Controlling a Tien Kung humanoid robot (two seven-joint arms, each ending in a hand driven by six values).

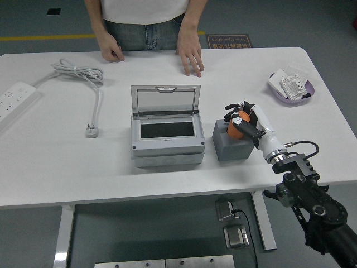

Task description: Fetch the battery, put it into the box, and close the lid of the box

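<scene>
An orange battery (236, 125) stands on a dark grey block (231, 144) right of centre. My right hand (243, 118) is curled around the battery, black fingers over its top and side. Left of the block stands the grey box (166, 138), its clear lid (165, 99) raised upright at the back, a dark recess showing inside. My left arm is out of the picture.
A person stands at the far side with both hands (189, 54) resting on the table. A white power strip (17, 98) and coiled cable (83, 74) lie far left. A purple dish (292, 88) with small parts sits far right.
</scene>
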